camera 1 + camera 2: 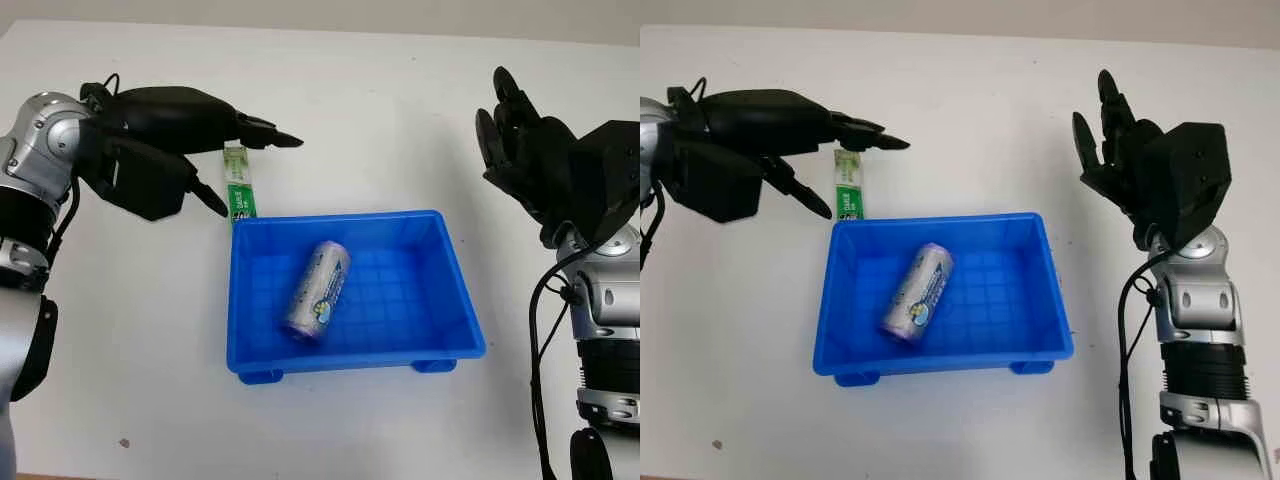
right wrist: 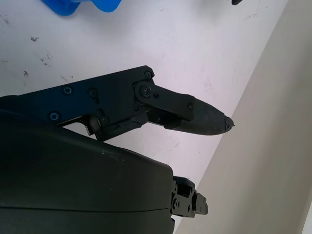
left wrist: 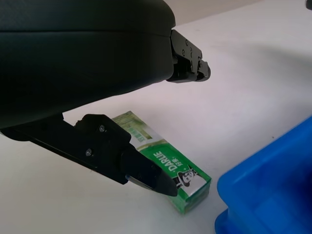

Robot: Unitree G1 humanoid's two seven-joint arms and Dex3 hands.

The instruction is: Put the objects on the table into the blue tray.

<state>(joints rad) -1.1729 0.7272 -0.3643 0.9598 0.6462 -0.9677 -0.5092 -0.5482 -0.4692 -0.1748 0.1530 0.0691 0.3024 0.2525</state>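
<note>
Upper left, the open left robot hand (image 1: 215,165) hovers over a green toothpaste box (image 1: 239,192) lying just behind the blue tray (image 1: 455,290). The box looks light, stiff, smooth; best pinched across its long sides. Right robot hand (image 1: 515,125) is open, raised at the right.

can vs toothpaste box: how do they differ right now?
The can is a silvery cylinder; the toothpaste box is a flat green carton. The can lies inside the blue tray; the box lies on the table beyond the tray's far left corner, with the open left hand over it. Both lie on their sides.
</note>
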